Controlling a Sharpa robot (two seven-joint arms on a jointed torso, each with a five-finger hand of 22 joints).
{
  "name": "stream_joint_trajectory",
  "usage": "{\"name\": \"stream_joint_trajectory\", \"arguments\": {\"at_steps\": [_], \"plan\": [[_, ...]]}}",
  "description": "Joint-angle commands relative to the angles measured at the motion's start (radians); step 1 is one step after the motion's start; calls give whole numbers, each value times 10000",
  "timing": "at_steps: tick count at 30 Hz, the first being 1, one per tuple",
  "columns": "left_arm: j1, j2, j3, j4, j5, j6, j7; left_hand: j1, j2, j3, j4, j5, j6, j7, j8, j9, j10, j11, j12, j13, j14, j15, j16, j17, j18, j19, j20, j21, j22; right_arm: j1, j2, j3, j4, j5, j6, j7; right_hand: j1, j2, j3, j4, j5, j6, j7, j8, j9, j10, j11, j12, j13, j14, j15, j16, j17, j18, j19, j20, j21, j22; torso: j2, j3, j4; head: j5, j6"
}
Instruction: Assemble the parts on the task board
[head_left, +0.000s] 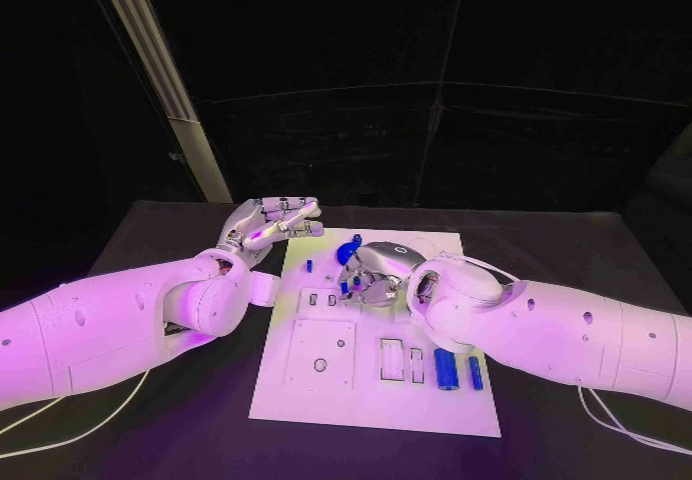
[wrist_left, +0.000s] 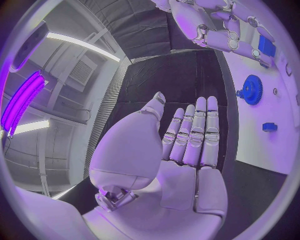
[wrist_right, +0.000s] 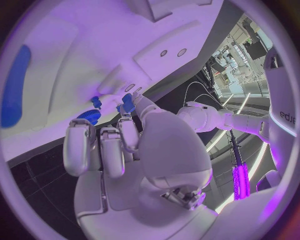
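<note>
I see my right hand (head_left: 378, 272) curled over the task board (head_left: 378, 400), pinching a small blue part (wrist_right: 127, 103) near its centre. My left hand (head_left: 268, 222) hangs flat and empty at the board's ten o'clock corner.

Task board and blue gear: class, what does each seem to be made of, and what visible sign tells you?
Task board: probably rigid plastic or painted metal, matt white, flat with clean-cut recesses. Blue gear: likely moulded or printed plastic, uniform solid blue with crisp teeth and no metallic shine.
</note>
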Motion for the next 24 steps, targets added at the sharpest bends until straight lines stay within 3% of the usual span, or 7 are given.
{"name": "stream_joint_trajectory", "arguments": {"at_steps": [1,24], "plan": [[20,14,9,5,36,46,53,56,17,-14,-60,-41,32,45,-29,13,25,-13,-22,7,-44,10,-55,17,50,-5,46,-59,-10,-8,62,-4,-38,-426,225,-181,-100,20,69,-20,49,434,-234,33,31,-6,-48,-39,5,876,-76,-44,1810,-88,8,-54,-14,-14,-2,0,0,23,-26],[21,21,9,-4,36,79,38,53,21,-14,-67,-41,37,44,-28,13,32,-14,-21,6,-42,9,-61,19,50,-15,46,-68,-17,-135,416,-10,-397,-736,601,-317,-144,-35,74,-25,92,433,-229,21,27,-15,-47,-59,-8,872,-80,-54,1792,-83,-2,-59,-27,-37,-7,0,0,90,-57]]}}
